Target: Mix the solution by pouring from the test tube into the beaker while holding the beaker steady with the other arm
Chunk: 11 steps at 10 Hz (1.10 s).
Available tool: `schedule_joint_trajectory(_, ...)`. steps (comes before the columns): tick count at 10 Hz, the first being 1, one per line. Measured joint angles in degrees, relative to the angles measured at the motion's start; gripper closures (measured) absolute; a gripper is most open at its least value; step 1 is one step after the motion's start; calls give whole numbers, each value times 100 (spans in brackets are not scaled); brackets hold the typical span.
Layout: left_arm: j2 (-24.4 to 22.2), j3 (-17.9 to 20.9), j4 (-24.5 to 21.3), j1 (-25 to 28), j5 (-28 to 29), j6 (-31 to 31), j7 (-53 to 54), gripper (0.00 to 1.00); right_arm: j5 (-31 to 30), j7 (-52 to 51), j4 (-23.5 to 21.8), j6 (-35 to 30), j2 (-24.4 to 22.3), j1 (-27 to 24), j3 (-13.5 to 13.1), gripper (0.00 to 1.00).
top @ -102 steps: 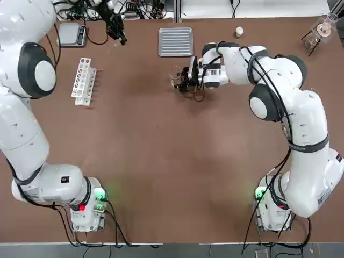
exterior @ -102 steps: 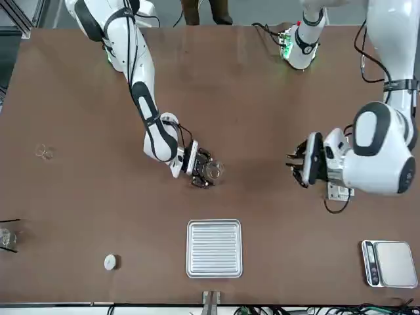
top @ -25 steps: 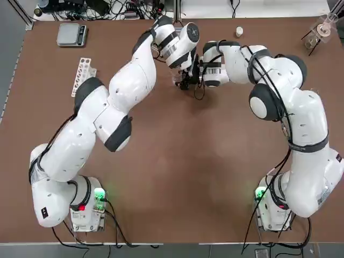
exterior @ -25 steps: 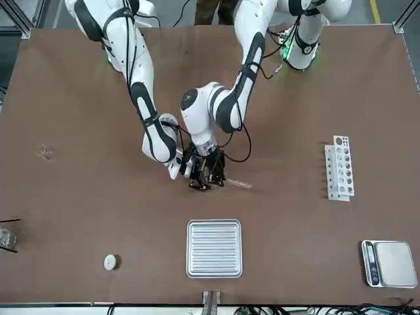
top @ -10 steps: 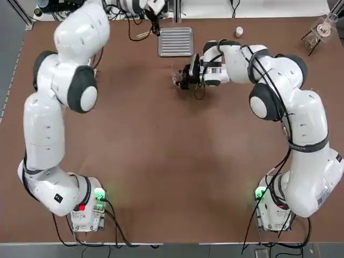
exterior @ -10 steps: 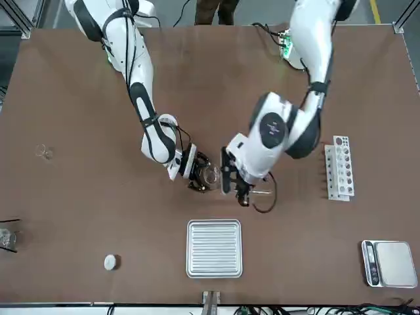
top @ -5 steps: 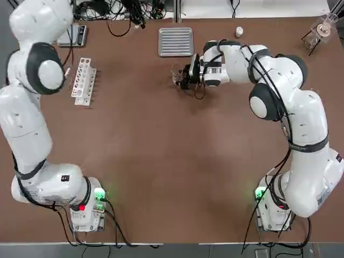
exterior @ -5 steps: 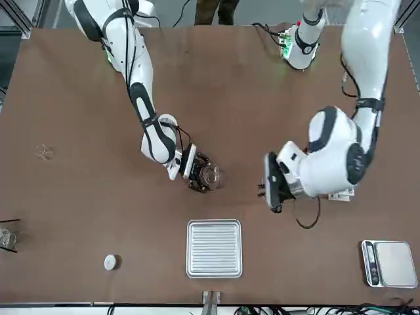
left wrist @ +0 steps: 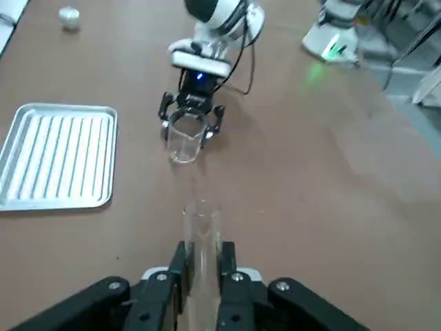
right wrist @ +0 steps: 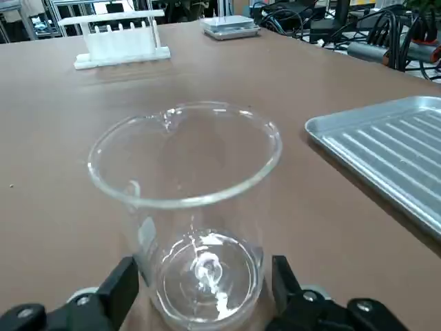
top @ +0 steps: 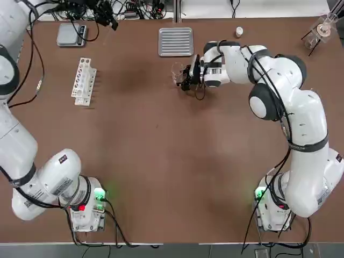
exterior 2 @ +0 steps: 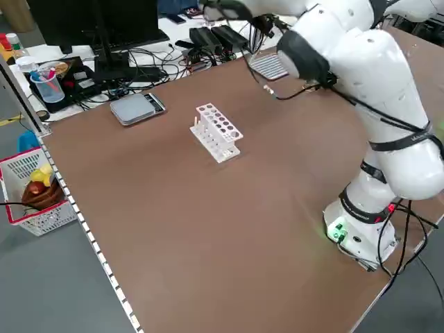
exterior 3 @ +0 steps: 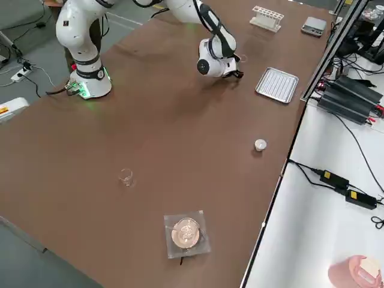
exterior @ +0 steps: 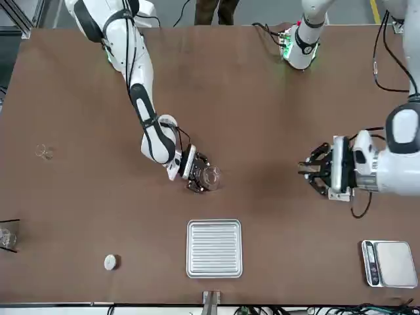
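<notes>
The beaker (top: 177, 72) is a small clear glass that stands upright on the brown table just below the metal tray. My right gripper (top: 186, 78) reaches it from the side. In the right wrist view the beaker (right wrist: 189, 207) stands between the two fingers (right wrist: 122, 284), with a narrow gap on one side, so the gripper is open around it. My left gripper (exterior: 314, 169) hovers far off toward the robot's left. In the left wrist view it (left wrist: 201, 258) is shut on the clear test tube (left wrist: 200, 231), whose mouth points toward the distant beaker (left wrist: 186, 138).
A ribbed metal tray (top: 176, 41) lies just beyond the beaker. A white test tube rack (top: 83, 81) and a scale (top: 71, 34) are at the far left. A white cap (top: 239, 31) and a flask on a stand (top: 322, 29) are at the far right. A tiny glass vessel (exterior: 44, 152) stands alone.
My left arm has swung away from the beaker toward the robot's left, carrying the test tube. The right gripper stays at the beaker, which has not moved.
</notes>
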Motion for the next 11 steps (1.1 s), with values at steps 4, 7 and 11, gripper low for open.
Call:
schedule_joint_trajectory(4, 322, -312, -826, 1386, -909, -913, 1389, 78, 3, 0, 0, 8, 17, -1, -4, 0)
schedule_joint_trajectory(7, 515, -315, -1154, 1901, -1077, -1373, 2237, 78, 54, 1, 5, 8, 15, -3, -14, 0)
schedule_joint_trajectory(11, 812, -313, -1350, 2270, -1121, -1694, 2703, 78, 56, 3, 3, 8, -38, -75, -30, 0)
